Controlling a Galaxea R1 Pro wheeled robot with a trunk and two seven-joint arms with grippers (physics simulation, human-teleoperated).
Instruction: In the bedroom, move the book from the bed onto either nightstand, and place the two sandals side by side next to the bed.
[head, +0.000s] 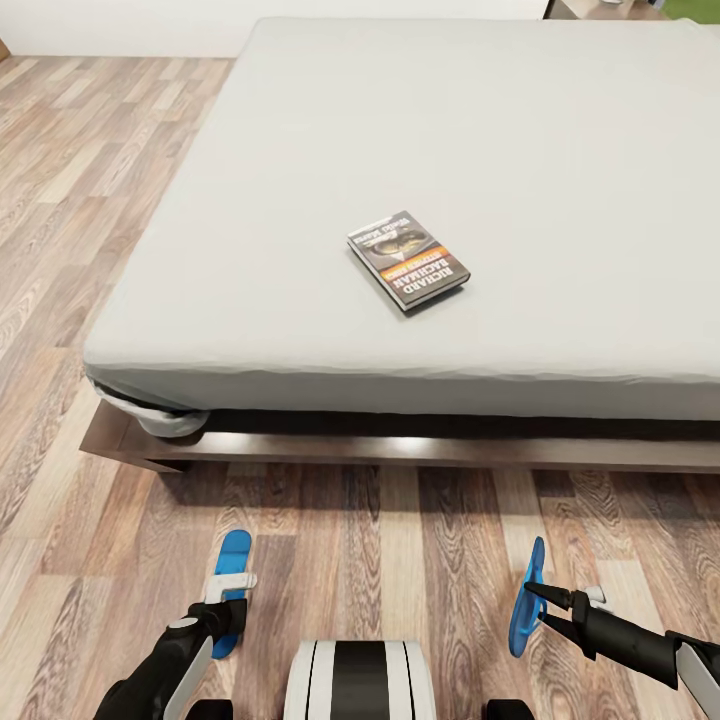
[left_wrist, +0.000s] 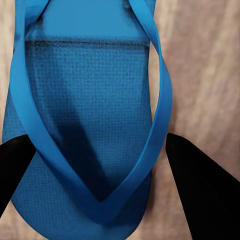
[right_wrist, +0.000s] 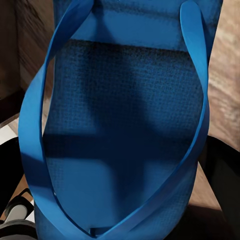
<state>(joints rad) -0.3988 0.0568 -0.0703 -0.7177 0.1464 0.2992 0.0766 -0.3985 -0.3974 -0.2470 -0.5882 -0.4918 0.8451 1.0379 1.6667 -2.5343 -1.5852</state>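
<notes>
The floor (head: 60, 200) is matt grained wood plank, the bed frame (head: 400, 452) dark glossy wood under a smooth matt cloth mattress (head: 450, 130), the book (head: 408, 260) has a slightly shiny paper cover, and the blue sandal (left_wrist: 90, 125) shows a finely textured, rubbery matt sole with smooth straps.

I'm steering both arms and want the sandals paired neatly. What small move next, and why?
Probably lay the right sandal flat on the floor: the right gripper holds it on edge, far from the left sandal by the left gripper. Then bring them together beside the bed.
</notes>
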